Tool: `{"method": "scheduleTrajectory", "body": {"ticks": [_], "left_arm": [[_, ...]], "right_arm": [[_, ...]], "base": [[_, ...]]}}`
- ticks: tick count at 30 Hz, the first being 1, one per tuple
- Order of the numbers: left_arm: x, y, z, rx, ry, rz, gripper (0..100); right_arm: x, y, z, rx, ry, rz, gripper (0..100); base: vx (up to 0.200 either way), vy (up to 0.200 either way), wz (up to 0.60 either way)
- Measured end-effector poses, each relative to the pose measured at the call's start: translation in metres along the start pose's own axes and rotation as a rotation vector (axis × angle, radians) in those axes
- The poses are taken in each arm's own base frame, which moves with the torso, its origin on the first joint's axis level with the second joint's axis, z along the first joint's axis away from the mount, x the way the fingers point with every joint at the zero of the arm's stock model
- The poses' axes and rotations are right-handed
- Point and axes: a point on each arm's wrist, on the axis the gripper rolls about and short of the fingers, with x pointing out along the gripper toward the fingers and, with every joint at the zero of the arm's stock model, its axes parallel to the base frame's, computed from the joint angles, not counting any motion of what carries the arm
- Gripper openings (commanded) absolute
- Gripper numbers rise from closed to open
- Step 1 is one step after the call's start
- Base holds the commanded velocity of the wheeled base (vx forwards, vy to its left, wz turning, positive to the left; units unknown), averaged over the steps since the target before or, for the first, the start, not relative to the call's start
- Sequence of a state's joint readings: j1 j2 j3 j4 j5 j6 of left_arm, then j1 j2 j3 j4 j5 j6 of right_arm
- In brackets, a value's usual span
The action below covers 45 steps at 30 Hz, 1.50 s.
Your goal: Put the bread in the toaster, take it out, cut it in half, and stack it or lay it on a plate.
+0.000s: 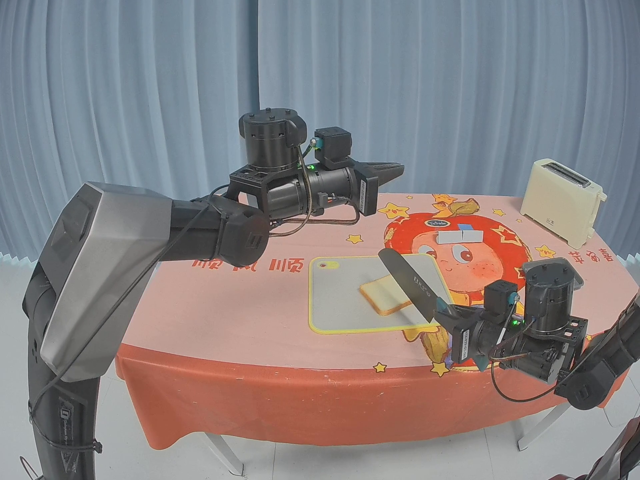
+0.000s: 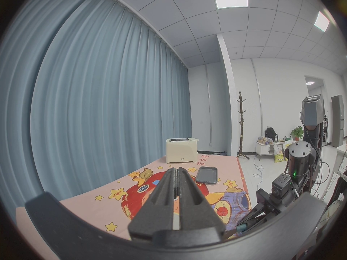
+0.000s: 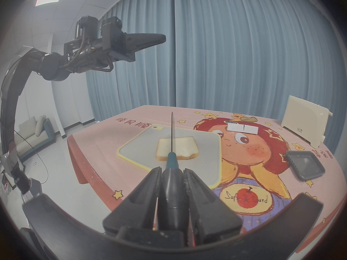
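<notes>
One slice of bread (image 1: pixel 388 295) lies flat on the grey, yellow-rimmed cutting board (image 1: pixel 340 301) in the middle of the table. My right gripper (image 1: pixel 445 316) is near the front right of the board, shut on the handle of a knife (image 1: pixel 408 280). The dark blade slants up and left above the bread. From the right wrist, the blade (image 3: pixel 172 132) lines up edge-on over the middle of the bread (image 3: pixel 177 148), held by the right gripper (image 3: pixel 172 171). My left gripper (image 1: pixel 397 167) is shut and empty, high over the table's far side. The cream toaster (image 1: pixel 562 201) stands at the far right.
A dark square plate (image 3: pixel 305 164) lies on the table in front of the toaster (image 3: pixel 305 123), to the right of the board (image 3: pixel 137 149). A small white card (image 1: pixel 460 236) sits on the tablecloth behind the board. A curtain hangs behind the table.
</notes>
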<state>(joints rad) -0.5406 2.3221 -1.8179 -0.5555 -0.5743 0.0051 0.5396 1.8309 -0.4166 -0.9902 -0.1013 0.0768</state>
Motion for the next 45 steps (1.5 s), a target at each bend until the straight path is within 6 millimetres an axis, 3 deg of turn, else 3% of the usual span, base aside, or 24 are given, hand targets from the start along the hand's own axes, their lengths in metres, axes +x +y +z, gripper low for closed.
{"method": "scheduleTrajectory", "body": {"ticks": [7,25,45], "left_arm": [[0.001,0.002,-0.007,0.081,0.012,-0.003,0],[0.022,0.006,-0.092,0.033,0.155,-0.039,0],[0.021,-0.004,-0.13,0.038,0.245,-0.061,0]], "right_arm": [[0.0,0.001,0.0,-0.002,0.001,0.004,0],[0.002,0.006,-0.003,-0.01,0.016,0.016,0],[0.009,0.01,-0.004,-0.015,0.019,0.014,0]], "base": [[0.0,0.0,0.0],[0.0,0.0,0.0],[0.0,0.0,0.0]]}}
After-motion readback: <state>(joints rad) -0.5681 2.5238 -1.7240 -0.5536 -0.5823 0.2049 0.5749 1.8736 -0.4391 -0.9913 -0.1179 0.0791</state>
